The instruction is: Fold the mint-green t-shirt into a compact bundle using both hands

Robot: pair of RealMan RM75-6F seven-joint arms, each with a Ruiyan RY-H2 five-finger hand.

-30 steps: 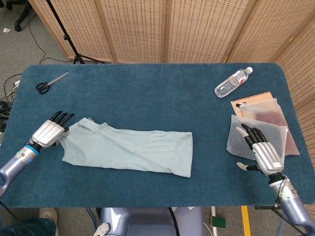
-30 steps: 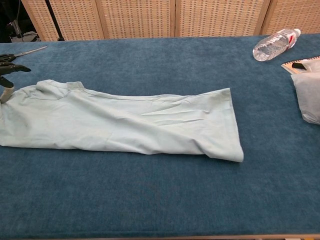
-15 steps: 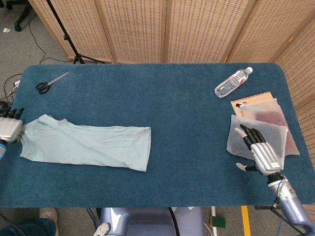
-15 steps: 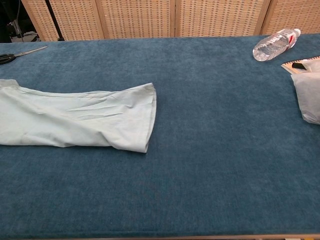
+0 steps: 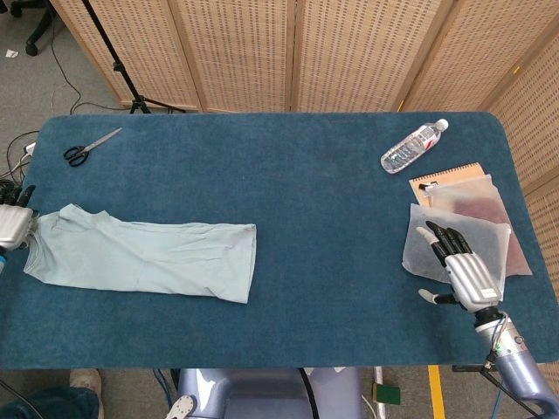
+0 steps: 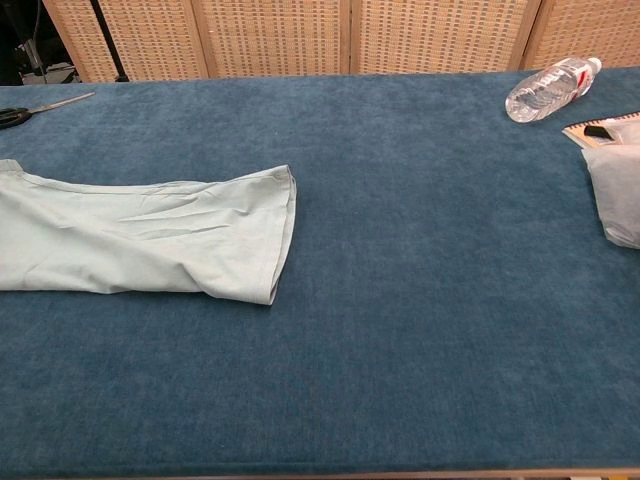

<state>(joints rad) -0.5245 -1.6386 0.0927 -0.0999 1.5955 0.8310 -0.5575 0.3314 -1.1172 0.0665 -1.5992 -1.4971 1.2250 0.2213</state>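
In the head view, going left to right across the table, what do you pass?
Left robot hand → mint-green t-shirt → water bottle → right robot hand

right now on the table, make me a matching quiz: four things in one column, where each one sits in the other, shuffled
Things:
1. scissors
2. water bottle
3. t-shirt
4. right hand

Places:
A. above the translucent bags, right side
B. far left corner
C. left side, flat, reaching the table's left edge
D. far right, lying on its side

Pairs: 1-B, 2-D, 3-C, 4-A
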